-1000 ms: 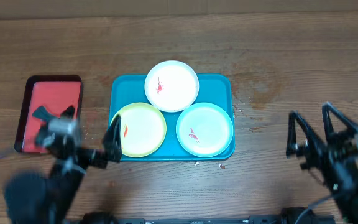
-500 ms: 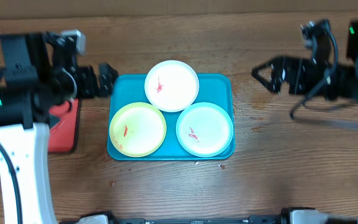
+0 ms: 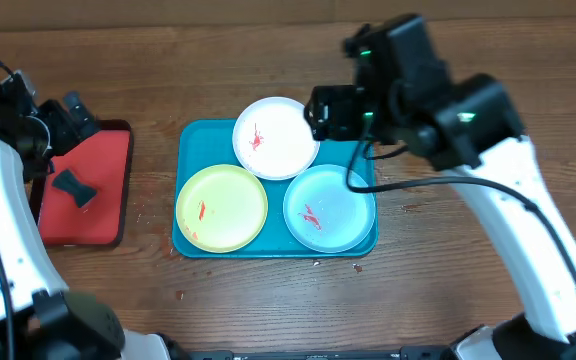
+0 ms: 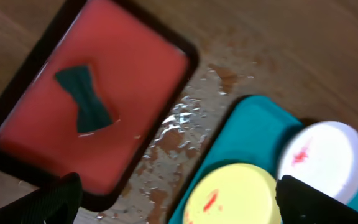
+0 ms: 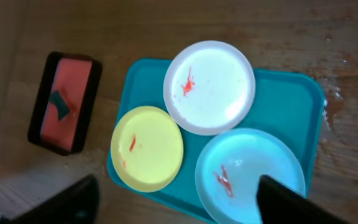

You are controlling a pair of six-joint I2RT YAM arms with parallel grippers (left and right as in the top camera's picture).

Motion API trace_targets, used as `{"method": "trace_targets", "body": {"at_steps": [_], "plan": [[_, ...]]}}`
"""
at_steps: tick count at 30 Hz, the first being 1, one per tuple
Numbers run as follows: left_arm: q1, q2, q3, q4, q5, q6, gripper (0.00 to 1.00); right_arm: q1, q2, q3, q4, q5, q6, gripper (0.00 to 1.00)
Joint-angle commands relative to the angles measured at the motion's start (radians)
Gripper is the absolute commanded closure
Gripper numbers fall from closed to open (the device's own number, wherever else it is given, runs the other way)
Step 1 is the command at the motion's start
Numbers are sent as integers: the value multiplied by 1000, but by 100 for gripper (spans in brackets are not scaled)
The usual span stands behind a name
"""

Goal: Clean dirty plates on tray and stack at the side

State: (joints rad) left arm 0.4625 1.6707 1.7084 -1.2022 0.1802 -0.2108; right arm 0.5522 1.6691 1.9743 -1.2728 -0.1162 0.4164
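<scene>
Approach step: your left hand (image 4: 176, 202) and right hand (image 5: 179, 202) wide and empty, smeared plates (image 3: 276, 138) untouched on the tray (image 3: 193, 137); you likely next take the dark pad (image 3: 72, 186) from the red tray (image 3: 105, 160).

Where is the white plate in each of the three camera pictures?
Overhead: the white plate is top centre, at the far edge of the blue tray.
Left wrist: the white plate is at lower right, beside the yellow plate.
Right wrist: the white plate is upper centre.
Shared landmark: the blue tray beneath it, seen in all three.
</scene>
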Motion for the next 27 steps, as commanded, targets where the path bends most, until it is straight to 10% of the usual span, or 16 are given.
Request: {"method": "trace_targets", "body": {"at_steps": [1, 20, 27], "plan": [[15, 80, 21, -5, -55, -22, 0, 55, 66, 28, 11, 42, 74, 24], [61, 239, 21, 78, -139, -23, 1, 160, 499, 28, 72, -13, 29, 28], [62, 241, 4, 77, -140, -22, 0, 161, 549, 21, 111, -13, 33, 53]]}}
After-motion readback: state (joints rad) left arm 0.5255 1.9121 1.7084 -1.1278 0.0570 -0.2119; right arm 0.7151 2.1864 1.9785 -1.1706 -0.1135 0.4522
